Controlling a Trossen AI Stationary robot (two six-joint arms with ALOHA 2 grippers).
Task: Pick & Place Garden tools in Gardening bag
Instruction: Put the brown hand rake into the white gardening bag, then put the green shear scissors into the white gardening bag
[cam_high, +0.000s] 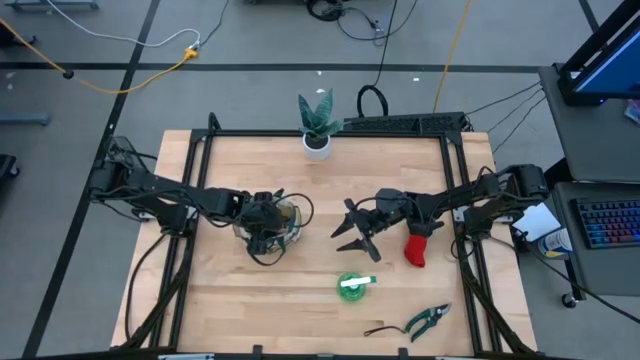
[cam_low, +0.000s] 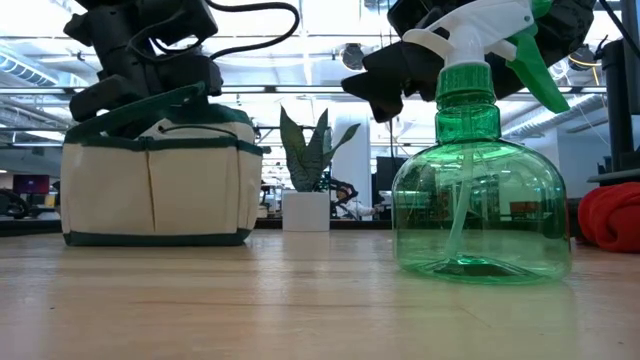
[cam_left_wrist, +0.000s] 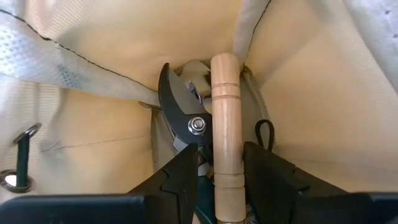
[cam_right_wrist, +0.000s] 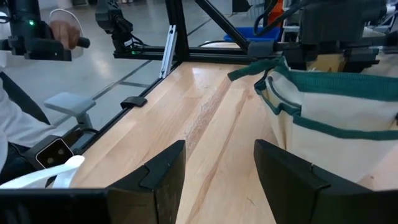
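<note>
Desk (cam_high: 250, 300) w/ gardening bag (cam_low: 155, 185) at its left-centre. Left gripper (cam_left_wrist: 219, 177) inside bag, fingers round a wooden tool handle (cam_left_wrist: 225, 124), beside pruner blade (cam_left_wrist: 180, 109). Right gripper (cam_right_wrist: 217, 180) part open, empty, near bag. Shears (cam_high: 425, 320) at desk's near edge.

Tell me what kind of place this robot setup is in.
Probably a robotics lab or workshop in a large open hall: a framed wooden table on grey concrete, loose cables across the floor, and a keyboard on a side desk.
</note>
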